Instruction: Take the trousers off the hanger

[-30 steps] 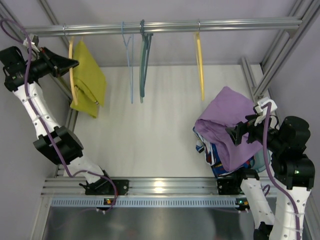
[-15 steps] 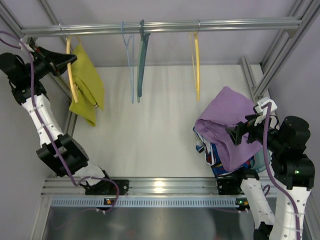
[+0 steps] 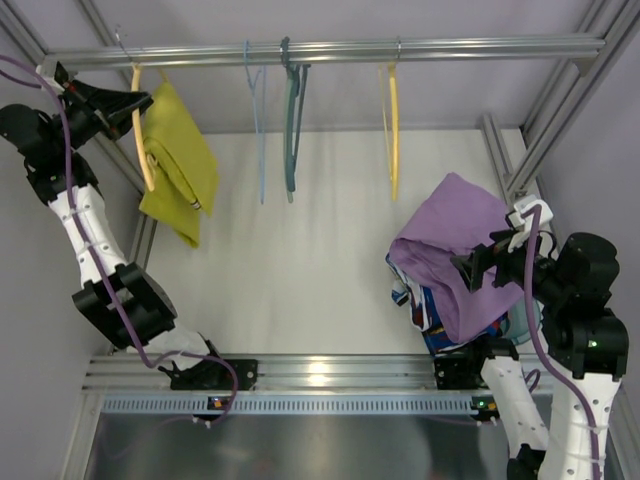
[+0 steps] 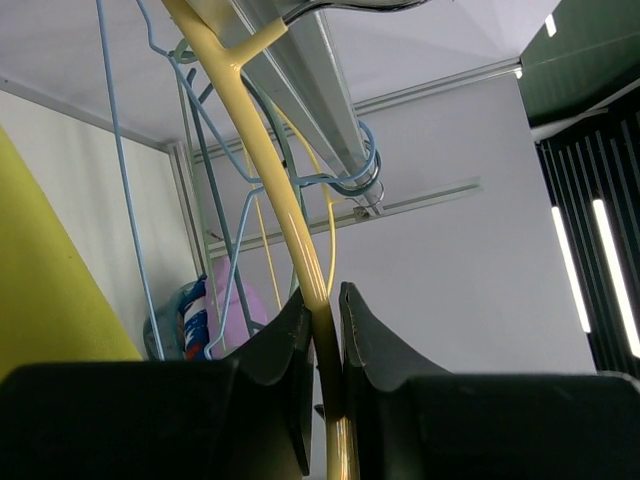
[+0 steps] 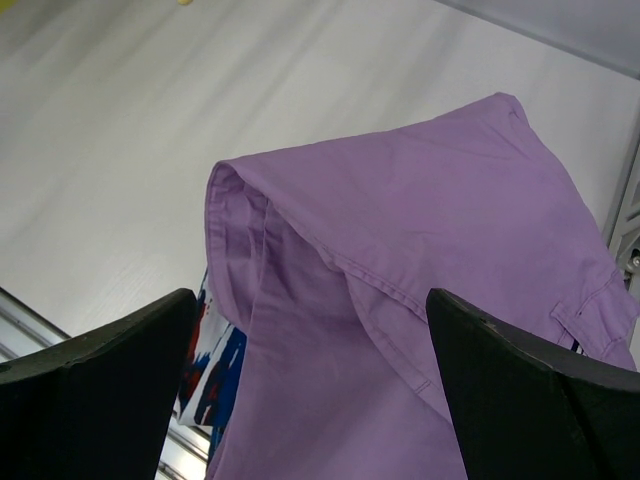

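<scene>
The mustard-yellow trousers (image 3: pixel 178 165) hang folded over the yellow hanger (image 3: pixel 138 130) at the left end of the rail (image 3: pixel 330 52). My left gripper (image 3: pixel 135 100) is shut on the hanger's yellow arm, just below the rail. In the left wrist view the yellow arm (image 4: pixel 300 230) runs between my closed fingers (image 4: pixel 285 345), and a corner of the trousers (image 4: pixel 45 280) shows at the left. The hanger's metal hook (image 3: pixel 122 42) pokes up above the rail. My right gripper (image 3: pixel 468 268) is open and empty, over the purple garment (image 3: pixel 460 250).
A light blue hanger (image 3: pixel 258 130), a dark teal hanger (image 3: pixel 290 125) and a plain yellow hanger (image 3: pixel 393 125) hang on the rail. A pile of clothes under the purple garment (image 5: pixel 420 280) sits at the right. Metal frame posts (image 3: pixel 540 120) stand at both sides.
My left gripper has lifted the yellow hanger up and left, its hook rising above the rail. The trousers swung with it. The other hangers sway slightly. The right arm has not moved.
</scene>
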Tool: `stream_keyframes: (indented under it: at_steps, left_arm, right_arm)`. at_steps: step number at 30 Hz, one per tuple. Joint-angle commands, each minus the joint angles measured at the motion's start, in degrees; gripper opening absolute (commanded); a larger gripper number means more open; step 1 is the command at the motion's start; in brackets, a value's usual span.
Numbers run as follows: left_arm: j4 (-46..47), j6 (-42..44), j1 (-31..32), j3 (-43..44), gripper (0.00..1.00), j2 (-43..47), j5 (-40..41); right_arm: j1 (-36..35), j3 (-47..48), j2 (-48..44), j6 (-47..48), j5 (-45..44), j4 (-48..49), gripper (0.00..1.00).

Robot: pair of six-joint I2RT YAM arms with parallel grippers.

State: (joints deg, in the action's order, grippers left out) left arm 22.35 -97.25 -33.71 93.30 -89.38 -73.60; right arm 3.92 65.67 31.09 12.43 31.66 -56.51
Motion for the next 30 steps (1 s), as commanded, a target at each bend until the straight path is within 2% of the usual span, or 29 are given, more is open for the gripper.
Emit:
stream_keyframes:
  at_steps: [1, 4, 10, 17, 21, 23, 26, 29, 30]
  left_arm:
    - [21.77, 1.46, 1.28, 5.41, 0.0, 6.67, 8.65]
    - [21.77, 1.36, 1.37, 0.33, 0.0, 9.04, 7.43]
    - [21.68, 4.61, 1.28, -14.96, 0.0, 21.69, 5.49]
    - [21.68, 3.13, 1.37, -24.12, 0.0, 32.24, 5.93]
    - [20.46, 0.84, 1.28, -30.0, 0.0, 38.39, 6.89]
    - [14.61, 2.59, 1.37, -31.5, 0.0, 42.78, 8.12]
    - [13.08, 3.3, 1.37, -33.18, 0.0, 47.96, 9.52]
    - [4.83, 4.79, 1.37, -31.95, 0.0, 51.4, 10.58]
    - [-0.85, 5.4, 1.37, -31.43, 0.0, 52.2, 11.11]
  right_arm:
    - [1.09, -0.28, -0.77, 0.58, 1.12, 2.11, 1.0]
    - [1.09, -0.37, -0.86, 0.67, 1.12, 2.19, 0.99]
    - [1.09, -0.19, -0.95, 1.37, 1.04, 1.76, 1.0]
    - [1.09, 1.74, 0.72, 2.51, 2.53, 1.49, 0.99]
    - [1.09, 3.59, 1.17, 1.47, 7.0, 3.16, 0.99]
    - [1.09, 4.2, 1.25, -0.98, 9.9, 6.05, 1.0]
    - [1.09, 4.55, 2.48, -5.11, 14.56, 10.96, 1.0]
    - [1.09, 4.73, 4.5, -9.33, 18.61, 17.1, 0.99]
    - [1.09, 4.73, 5.03, -10.39, 19.14, 18.53, 0.99]
